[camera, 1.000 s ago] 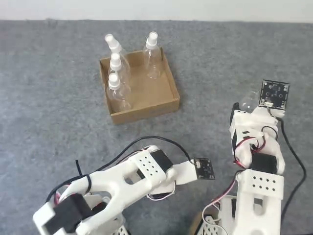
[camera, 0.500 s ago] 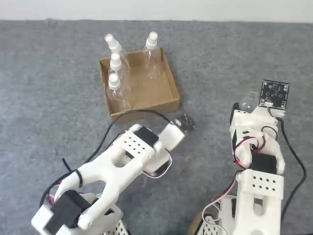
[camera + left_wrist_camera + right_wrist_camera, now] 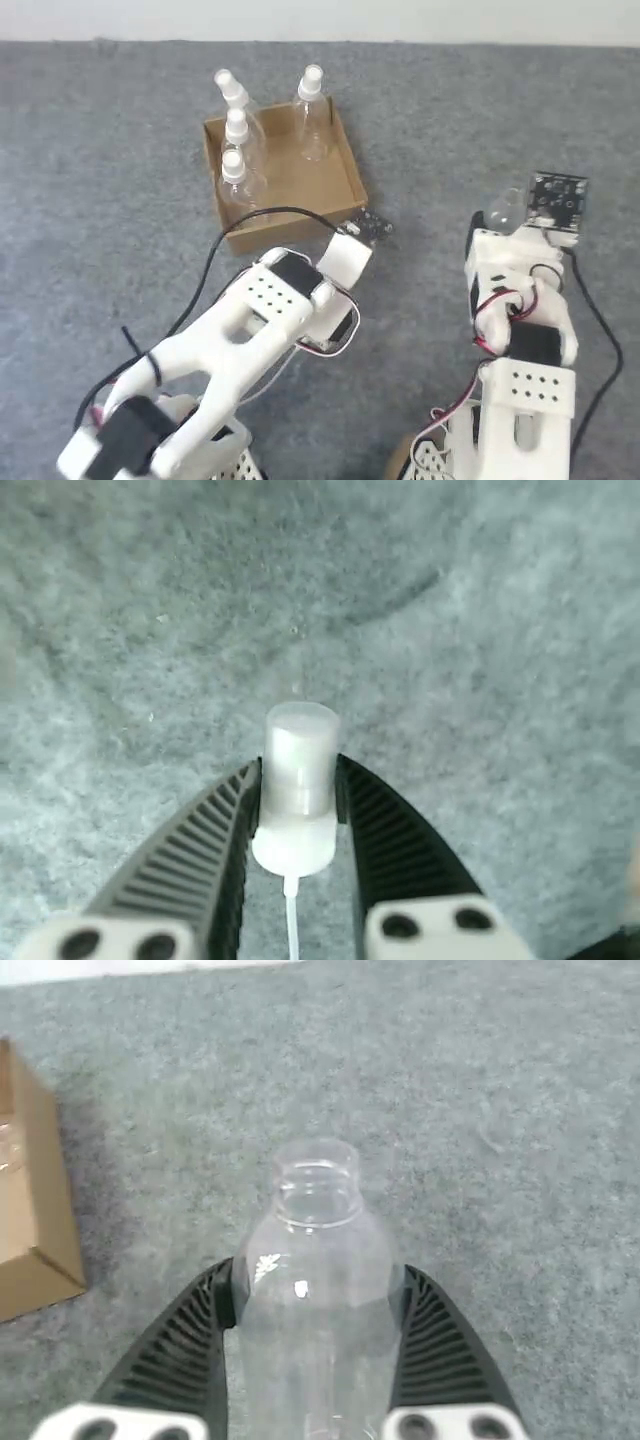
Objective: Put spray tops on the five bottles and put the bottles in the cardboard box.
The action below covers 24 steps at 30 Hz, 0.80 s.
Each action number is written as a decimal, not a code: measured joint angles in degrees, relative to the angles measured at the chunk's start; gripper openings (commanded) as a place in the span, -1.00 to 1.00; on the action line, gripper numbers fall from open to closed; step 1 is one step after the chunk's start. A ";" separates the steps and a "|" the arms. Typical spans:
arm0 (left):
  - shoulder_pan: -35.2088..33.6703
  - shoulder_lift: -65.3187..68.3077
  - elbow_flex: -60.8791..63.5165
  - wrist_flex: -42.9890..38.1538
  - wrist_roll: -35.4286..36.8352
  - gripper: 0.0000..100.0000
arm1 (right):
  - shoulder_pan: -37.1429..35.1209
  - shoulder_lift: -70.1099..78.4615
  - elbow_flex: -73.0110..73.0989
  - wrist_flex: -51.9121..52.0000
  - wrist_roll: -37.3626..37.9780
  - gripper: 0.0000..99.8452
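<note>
In the high view you are on the last bottle. Four capped bottles (image 3: 237, 135) stand in the cardboard box (image 3: 300, 222), far and left of centre. The left arm (image 3: 270, 310) stretches from the near left, its wrist just beside the box's near right corner. The right arm (image 3: 520, 290) stands at the right with the uncapped bottle (image 3: 503, 210) at its far end, well apart from the box. A black cable (image 3: 225, 245) loops over the left arm, close to the box's near wall, so mind it as you swing.

In the left wrist view, the left gripper (image 3: 298, 768) is closed down to the width of the spray top (image 3: 298, 750). It pinches the top on both sides, and the thin dip tube (image 3: 291, 920) trails back between the fingers. Below it lies grey carpet (image 3: 480, 630).

In the right wrist view, the right gripper (image 3: 318, 1280) is nearly closed around the bottle's clear body and grips it on both sides. The open neck points away, and the box's corner sits to the left.

My judgement is that your next move is to carry the top rightward to that neck. Line the tube up with the opening, then seat the top. The tube tip is the fussy part, because a tilt would catch it on the rim. Lift clear of the box corner first.
</note>
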 measured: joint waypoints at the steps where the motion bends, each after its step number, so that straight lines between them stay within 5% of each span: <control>1: -0.53 -1.49 0.00 0.00 0.44 -0.98 | -0.35 -0.97 0.44 0.00 0.00 -0.93; 11: -10.29 -15.38 0.62 -0.88 4.31 -0.98 | -5.27 -9.32 5.10 0.00 0.00 -0.93; 24: -10.46 -29.45 9.85 -5.98 5.63 -0.98 | -14.77 -18.90 8.26 2.64 4.04 -0.93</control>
